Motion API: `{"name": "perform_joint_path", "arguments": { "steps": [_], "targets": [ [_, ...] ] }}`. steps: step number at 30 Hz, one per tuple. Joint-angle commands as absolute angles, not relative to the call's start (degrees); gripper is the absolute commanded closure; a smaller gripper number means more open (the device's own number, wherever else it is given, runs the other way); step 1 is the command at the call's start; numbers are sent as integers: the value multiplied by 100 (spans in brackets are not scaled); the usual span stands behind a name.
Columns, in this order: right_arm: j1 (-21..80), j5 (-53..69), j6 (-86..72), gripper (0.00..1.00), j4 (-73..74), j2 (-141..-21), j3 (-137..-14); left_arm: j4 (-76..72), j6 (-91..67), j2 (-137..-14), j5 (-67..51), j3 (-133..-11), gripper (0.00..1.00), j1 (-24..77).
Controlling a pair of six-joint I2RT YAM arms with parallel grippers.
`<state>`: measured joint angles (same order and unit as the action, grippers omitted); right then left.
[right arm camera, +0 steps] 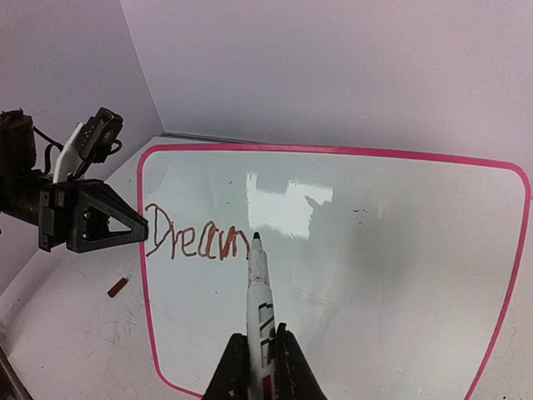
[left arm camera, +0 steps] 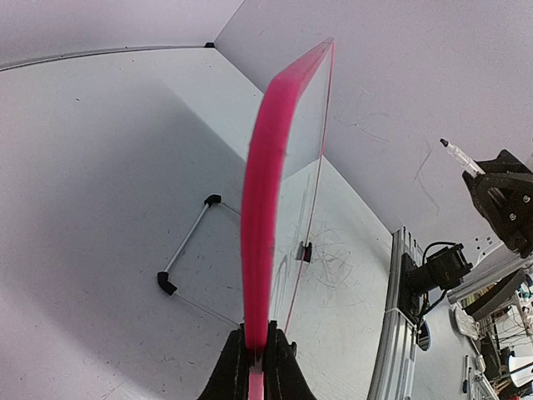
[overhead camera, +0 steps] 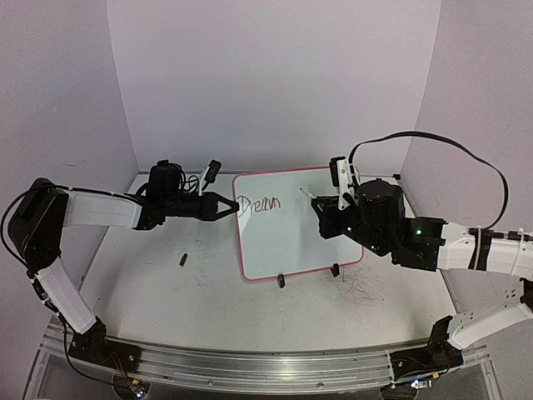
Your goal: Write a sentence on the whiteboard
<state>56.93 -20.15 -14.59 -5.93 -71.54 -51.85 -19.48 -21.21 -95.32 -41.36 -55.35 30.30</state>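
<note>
On the whiteboard (overhead camera: pixel 300 242) — edge clamped by the left end effector (overhead camera: pixel 235 206) — the sentence (right arm camera: pixel 198 242) stands clear of the right end effector's (right arm camera: pixel 260 346) pinched marker (right arm camera: pixel 257 279).

The right gripper (right arm camera: pixel 260 354) pinches a white marker (right arm camera: pixel 259 292) at the near edge of the view, its dark tip pointing away and held off the whiteboard (right arm camera: pixel 400 275). The tip hovers just right of the last letter of the sentence (right arm camera: pixel 196 242), which reads only "Dream" in dark ink. The left gripper (right arm camera: pixel 140 228) is clamped on the board's pink left rim beside the "D". A small red cap (right arm camera: pixel 118 287) lies on the tabletop (right arm camera: pixel 67 333), left of the board.
</note>
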Motion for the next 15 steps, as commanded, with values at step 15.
{"name": "perform_joint_path", "arguments": {
  "steps": [15],
  "targets": [
    [5680, -2100, -1343, 100, -558, -7530, -5464, -1784, -1868, -9160, -3820, -5449, 100, 3141]
  ]
}}
